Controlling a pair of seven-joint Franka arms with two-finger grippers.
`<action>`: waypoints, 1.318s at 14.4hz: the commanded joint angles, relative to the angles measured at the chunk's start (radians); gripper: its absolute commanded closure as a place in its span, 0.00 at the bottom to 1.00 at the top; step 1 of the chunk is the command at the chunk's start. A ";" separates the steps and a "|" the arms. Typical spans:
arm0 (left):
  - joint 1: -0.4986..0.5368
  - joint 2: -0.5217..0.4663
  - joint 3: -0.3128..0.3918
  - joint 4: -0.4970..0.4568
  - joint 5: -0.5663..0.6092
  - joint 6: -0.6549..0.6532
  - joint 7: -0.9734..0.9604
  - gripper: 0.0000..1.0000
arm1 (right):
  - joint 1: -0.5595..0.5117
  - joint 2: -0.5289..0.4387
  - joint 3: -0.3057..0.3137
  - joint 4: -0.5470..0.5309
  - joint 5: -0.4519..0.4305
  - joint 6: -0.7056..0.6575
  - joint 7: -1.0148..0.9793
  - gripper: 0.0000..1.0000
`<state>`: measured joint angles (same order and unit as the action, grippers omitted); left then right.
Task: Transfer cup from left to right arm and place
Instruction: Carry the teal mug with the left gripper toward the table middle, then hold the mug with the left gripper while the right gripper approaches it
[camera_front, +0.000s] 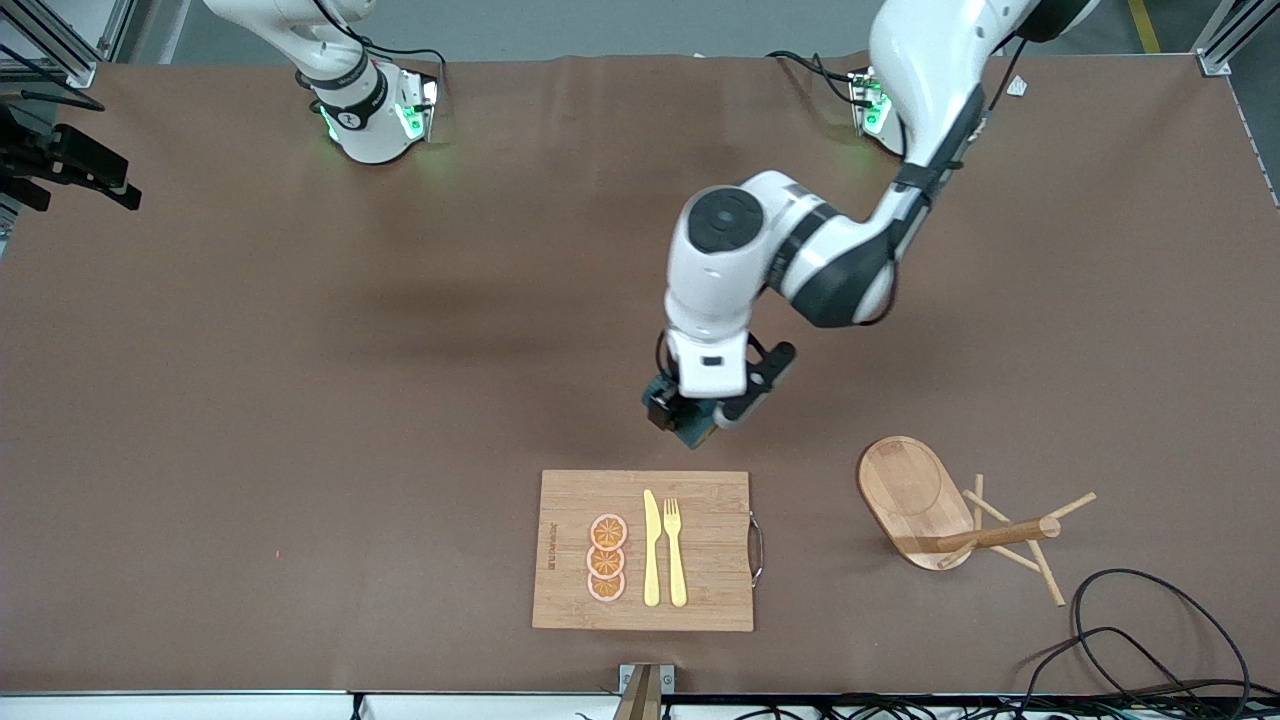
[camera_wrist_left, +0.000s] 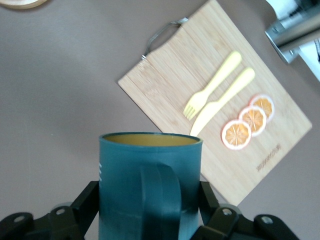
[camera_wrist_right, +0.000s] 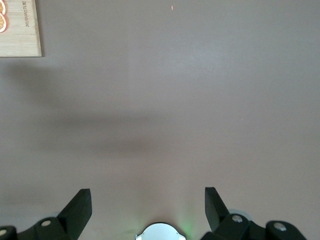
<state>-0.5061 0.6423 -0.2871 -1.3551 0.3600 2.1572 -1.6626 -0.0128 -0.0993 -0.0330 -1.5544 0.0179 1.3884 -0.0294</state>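
**Cup held aloft by left arm; right arm not yet in reach**

The left gripper (camera_front: 700, 420) is clamped on the cup (camera_wrist_left: 150, 185), one finger against each side of the teal wall, with the handle facing the wrist camera and the ochre inside just visible at the rim. The cup hangs in the air over bare table (camera_front: 300, 400), just short of the cutting board (camera_front: 560, 500) that carries a knife (camera_front: 651, 550), a fork (camera_front: 675, 550) and three orange slices (camera_front: 607, 558).

The right gripper (camera_wrist_right: 148, 207) has its fingers spread wide with nothing between them. It looks down on bare table, with one corner of the cutting board at the edge of its wrist view. In the front view the right arm's base shows (the hand itself is at the left edge of that frame), so this arm appears to be waiting.

The handover turns on one relation: the cup lies toward the left arm's end from the right gripper, well apart from it. The cup's long axis runs outward between the left fingers, rim leading, so the rim end is likely the free part for a second grip.
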 joint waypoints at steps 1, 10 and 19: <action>-0.067 -0.006 0.012 0.002 0.135 0.004 -0.025 0.27 | -0.035 0.018 0.007 -0.003 -0.001 0.006 0.000 0.00; -0.313 0.200 0.038 -0.001 0.820 -0.072 -0.460 0.27 | -0.088 0.220 0.007 -0.001 0.007 0.049 -0.074 0.00; -0.537 0.356 0.143 0.001 1.145 -0.270 -0.617 0.27 | -0.023 0.237 0.013 -0.134 0.060 0.260 0.010 0.00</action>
<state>-1.0178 0.9694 -0.1632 -1.3762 1.4432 1.9159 -2.2481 -0.0542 0.1471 -0.0211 -1.6466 0.0525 1.6101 -0.0769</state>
